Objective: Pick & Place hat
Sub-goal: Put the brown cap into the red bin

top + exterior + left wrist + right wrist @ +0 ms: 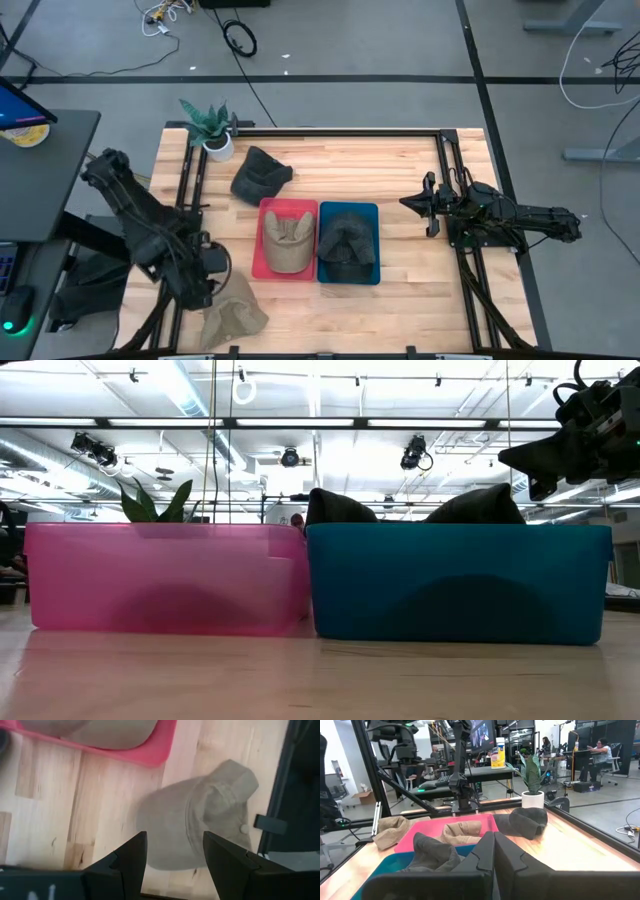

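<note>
Left tool (172, 857) hovers half open over the tan hat (200, 825), which lies on the worktop (400, 170) just beside the pink bin (262, 270), nothing gripped. Centre: tan hat in pink, dark hat in the blue bin (376, 278). Right tool (425, 204) waits apart, fingers together, empty.

Four hats: tan cap (232, 313) lies crumpled on bare wood at table's front-left corner, just off the pink bin (262, 262), crown button showing in left wrist view. A 2nd tan cap (285, 241) sits in pink bin, a dark grey hat (346, 244) in blue bin (375, 212) beside it. Another dark grey hat (259, 175) lies slumped on the table behind the bins, near the potted plant (212, 128).
</note>
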